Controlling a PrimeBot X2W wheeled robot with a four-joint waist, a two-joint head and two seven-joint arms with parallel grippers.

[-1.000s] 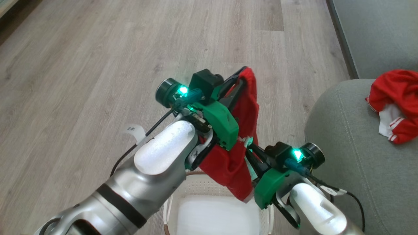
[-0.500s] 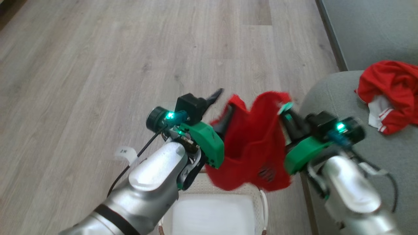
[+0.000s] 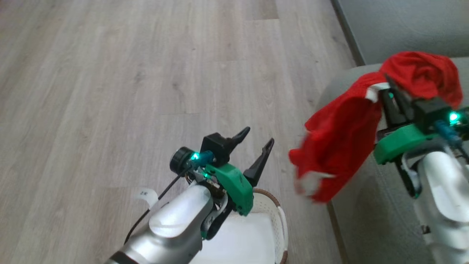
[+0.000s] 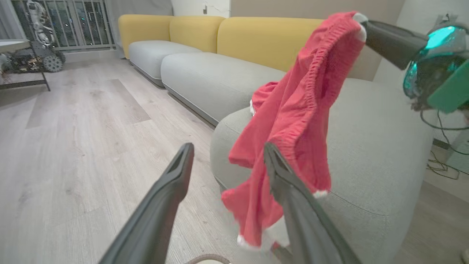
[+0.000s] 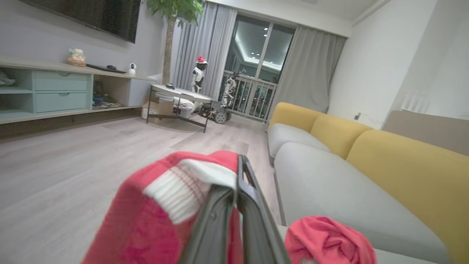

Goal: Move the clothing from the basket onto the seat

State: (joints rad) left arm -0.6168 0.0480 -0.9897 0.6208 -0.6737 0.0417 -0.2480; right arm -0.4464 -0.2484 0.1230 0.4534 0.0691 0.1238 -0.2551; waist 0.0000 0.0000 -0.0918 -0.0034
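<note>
left claw [image 3: 259, 135] let go, right claw [image 3: 384, 86] swung jersey [image 3: 340, 135] toward seat [image 3: 370, 220]

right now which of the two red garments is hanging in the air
The red garment pinched by its white ribbed trim in the right claw; it dangles by the edge of the seat. The other garment lies crumpled on the seat.

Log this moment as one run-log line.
right claw: shut on red garment, hanging at seat edge | left claw: open, empty, near basket | second garment: on seat
</note>
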